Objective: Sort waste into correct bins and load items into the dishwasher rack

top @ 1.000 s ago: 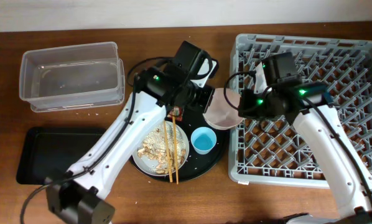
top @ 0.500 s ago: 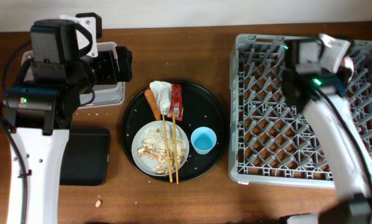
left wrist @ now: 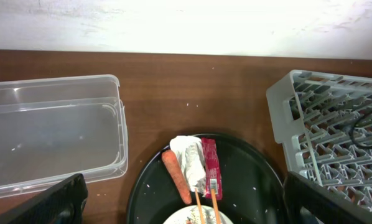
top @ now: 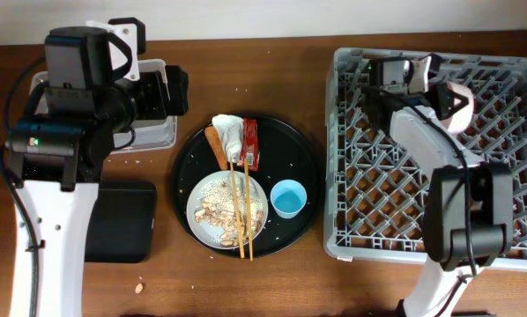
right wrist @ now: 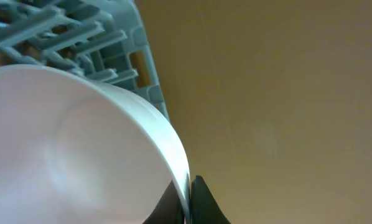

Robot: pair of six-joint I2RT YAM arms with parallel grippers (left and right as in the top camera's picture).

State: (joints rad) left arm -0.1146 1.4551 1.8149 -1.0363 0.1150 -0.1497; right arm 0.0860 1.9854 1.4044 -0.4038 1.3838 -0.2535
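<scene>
Overhead. My left gripper (top: 168, 91) hung over the clear tub (top: 154, 134), at 10 o'clock from the round black tray (top: 308, 167). The flat black bin (top: 122, 220) lay at 8 o'clock from that tray. On the tray I noted the tissue (top: 229, 131) at 12 o'clock, with the red wrapper (top: 250, 143) just beside it and the sausage piece (top: 215, 148) on its other side. The blue cup (top: 288, 198) sat at 4 o'clock and the plate (top: 212, 210) of scraps at 7 o'clock, with the chopsticks (top: 243, 211) lying across it. The rack (top: 333, 158) stood at 3 o'clock. My right gripper (top: 429, 81) was over the rack's 1 o'clock area, carrying the white bowl (top: 457, 107). I could not tell whether the bowl touched the pegs.

Left wrist. The fingers (left wrist: 58, 202) stood spread wide at the frame's lower corners, nothing between them. Below were the tub (left wrist: 49, 143), tissue (left wrist: 189, 163), wrapper (left wrist: 211, 167), sausage piece (left wrist: 175, 178) and rack (left wrist: 323, 124).

Right wrist. The jaws were pinched onto the rim of the bowl (right wrist: 68, 143) at 6 o'clock. The rack (right wrist: 80, 43) showed at 11 o'clock.
</scene>
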